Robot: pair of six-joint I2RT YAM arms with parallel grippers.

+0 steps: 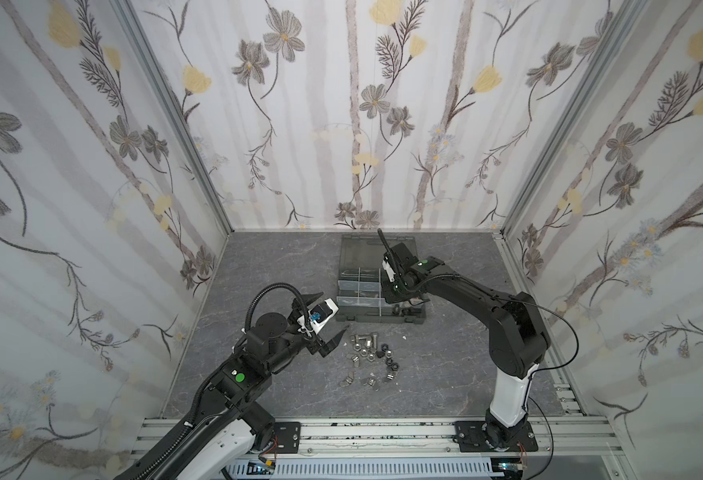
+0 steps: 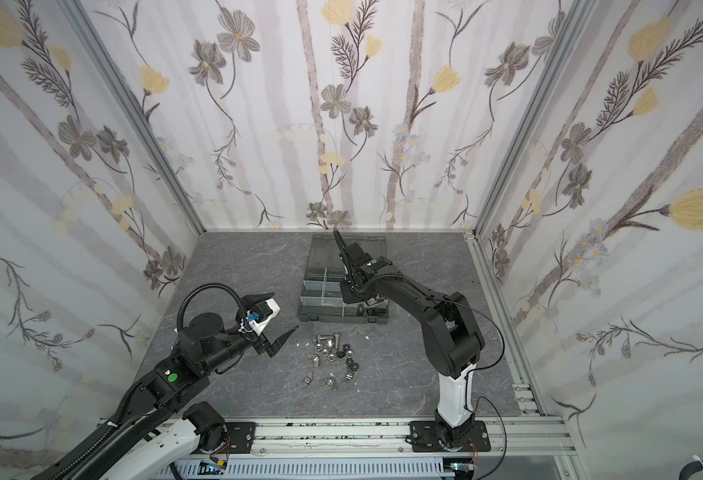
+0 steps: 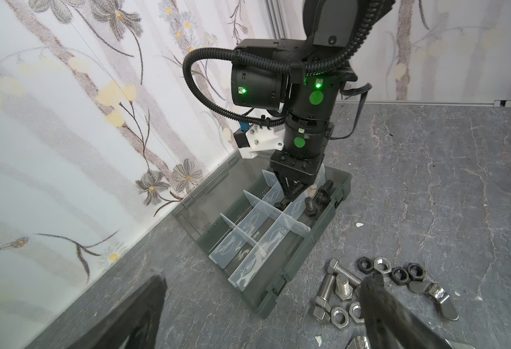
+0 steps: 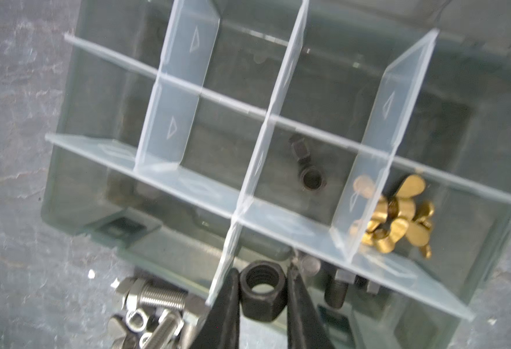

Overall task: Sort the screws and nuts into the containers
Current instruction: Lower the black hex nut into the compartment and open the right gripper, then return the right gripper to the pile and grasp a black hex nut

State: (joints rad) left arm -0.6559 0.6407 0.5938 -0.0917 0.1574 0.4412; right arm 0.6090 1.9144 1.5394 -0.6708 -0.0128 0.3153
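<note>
The right gripper (image 4: 262, 269) is clamped on a black hex nut (image 4: 262, 291), which sits between its two fingers, low over the organizer case (image 3: 326, 232). It is over the front row of compartments, and black screws (image 4: 335, 290) lie just beside it there. The left gripper (image 1: 335, 311) hangs with its jaws wide apart and holds nothing, near the pile of loose screws and nuts (image 1: 366, 353) on the table.

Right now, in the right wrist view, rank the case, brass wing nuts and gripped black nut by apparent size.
1. case
2. brass wing nuts
3. black nut in the right gripper, enlarged by nearness
</note>
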